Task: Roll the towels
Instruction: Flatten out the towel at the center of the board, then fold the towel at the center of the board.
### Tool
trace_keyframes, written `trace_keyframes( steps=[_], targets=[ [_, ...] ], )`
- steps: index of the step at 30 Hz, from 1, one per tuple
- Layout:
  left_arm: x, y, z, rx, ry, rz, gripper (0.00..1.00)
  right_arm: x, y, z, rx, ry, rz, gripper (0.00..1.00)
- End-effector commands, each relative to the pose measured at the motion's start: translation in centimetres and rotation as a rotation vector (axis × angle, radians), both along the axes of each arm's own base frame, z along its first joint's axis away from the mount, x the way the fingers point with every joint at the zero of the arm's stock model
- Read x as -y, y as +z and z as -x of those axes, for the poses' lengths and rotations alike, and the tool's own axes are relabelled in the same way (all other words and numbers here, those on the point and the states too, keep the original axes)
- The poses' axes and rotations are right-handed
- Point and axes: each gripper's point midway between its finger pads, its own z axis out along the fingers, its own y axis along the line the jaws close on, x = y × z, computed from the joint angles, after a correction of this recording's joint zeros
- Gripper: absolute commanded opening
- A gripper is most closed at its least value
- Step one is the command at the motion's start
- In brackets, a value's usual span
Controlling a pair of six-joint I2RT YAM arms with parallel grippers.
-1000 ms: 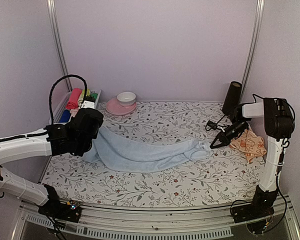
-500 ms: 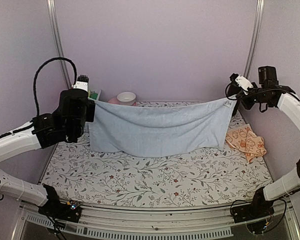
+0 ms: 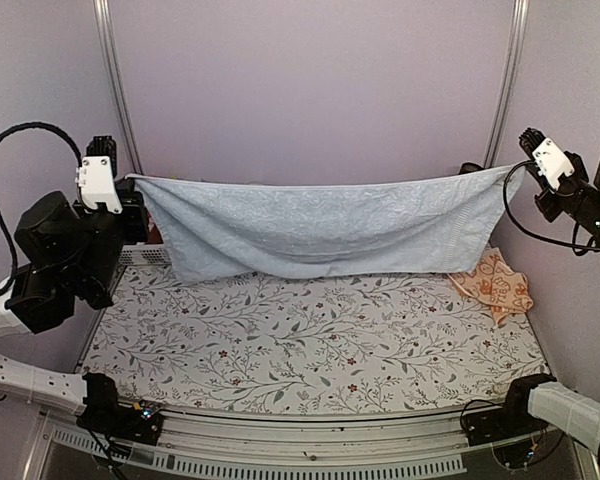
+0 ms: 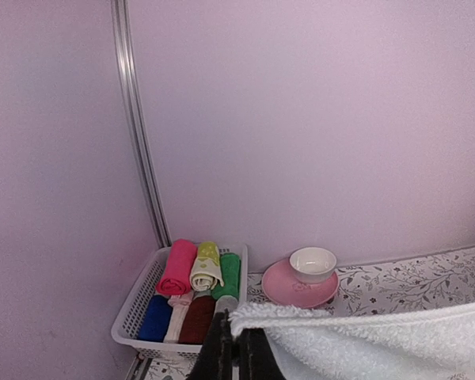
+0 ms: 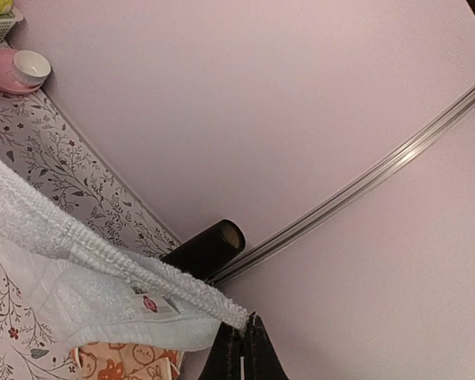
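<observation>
The pale blue towel (image 3: 320, 225) hangs stretched in the air above the back of the table, sagging in the middle. My left gripper (image 3: 132, 182) is shut on its left top corner. My right gripper (image 3: 515, 170) is shut on its right top corner. In the left wrist view the towel (image 4: 380, 340) runs off to the right from my shut gripper (image 4: 236, 340). The right wrist view has the towel's hemmed corner (image 5: 79, 261) pinched in my gripper (image 5: 244, 328). The peach-orange towel (image 3: 495, 285) lies crumpled on the table at the right, below the blue one; it is also in the right wrist view (image 5: 123, 368).
A white basket (image 4: 131, 313) with several rolled cloths sits in the back left corner. Beside it stand a pink saucer (image 4: 277, 285) and a white bowl (image 4: 313, 263). A black cylinder (image 5: 210, 247) stands at the back right. Metal frame posts (image 3: 110, 80) rise behind.
Both grippers have risen and moved apart, lifting the pale blue towel off the table until it hangs spread between them. The peach-orange towel has not moved.
</observation>
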Motion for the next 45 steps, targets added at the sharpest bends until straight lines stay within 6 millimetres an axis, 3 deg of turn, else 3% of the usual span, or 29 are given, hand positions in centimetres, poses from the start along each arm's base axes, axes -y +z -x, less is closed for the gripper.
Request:
trace_keyframes(
  steps=[1, 5, 8, 11, 17, 19, 20, 23, 24, 27, 33, 39, 40, 45],
  targets=[
    [-0.7, 1.4, 0.4, 0.036, 0.050, 0.017, 0.00, 0.7, 3.6, 0.4, 0.098, -0.046, -0.047, 0.02],
    [-0.9, 1.1, -1.4, 0.040, 0.110, -0.009, 0.00, 0.9, 0.6, -3.7, 0.011, -0.069, -0.064, 0.02],
    [-1.3, -0.6, -4.8, -0.021, 0.127, 0.010, 0.00, 0.8, -3.9, -7.6, -0.093, -0.075, -0.062, 0.02],
    [-1.1, -4.9, -9.6, -0.169, 0.100, -0.035, 0.00, 0.5, -9.3, -11.4, -0.213, -0.068, -0.049, 0.02],
    [-0.2, -16.2, -18.8, -0.487, 0.056, -0.131, 0.00, -0.1, -19.9, -18.1, -0.441, -0.059, -0.034, 0.02],
    [0.0, -19.9, -21.4, -0.571, 0.052, -0.156, 0.00, -0.4, -22.5, -20.1, -0.487, -0.054, -0.031, 0.02],
    [0.1, -20.8, -22.7, -0.600, 0.050, -0.163, 0.00, -0.6, -24.6, -21.0, -0.523, -0.055, -0.025, 0.02],
    [0.1, -24.6, -25.7, -0.673, 0.082, -0.227, 0.00, -0.4, -27.8, -23.6, -0.556, -0.090, 0.007, 0.02],
    [-0.1, -26.3, -26.7, -0.703, 0.093, -0.249, 0.00, -0.1, -28.5, -24.3, -0.556, -0.106, 0.018, 0.02],
    [-1.0, -29.1, -29.1, -0.743, 0.140, -0.285, 0.00, 0.8, -29.2, -26.6, -0.533, -0.159, 0.043, 0.02],
    [-1.5, -29.3, -30.7, -0.698, 0.141, -0.300, 0.00, 0.4, -28.4, -27.6, -0.505, -0.145, 0.024, 0.02],
    [-2.7, -28.7, -29.1, -0.687, 0.134, -0.285, 0.00, -0.8, -27.4, -24.1, -0.516, -0.048, 0.036, 0.02],
    [-2.9, -27.3, -28.7, -0.661, 0.132, -0.275, 0.00, -1.0, -27.2, -23.3, -0.515, -0.031, 0.044, 0.02],
    [-3.4, -26.5, -27.4, -0.659, 0.129, -0.286, 0.00, -1.0, -27.0, -20.0, -0.520, 0.024, 0.110, 0.02]
  ],
)
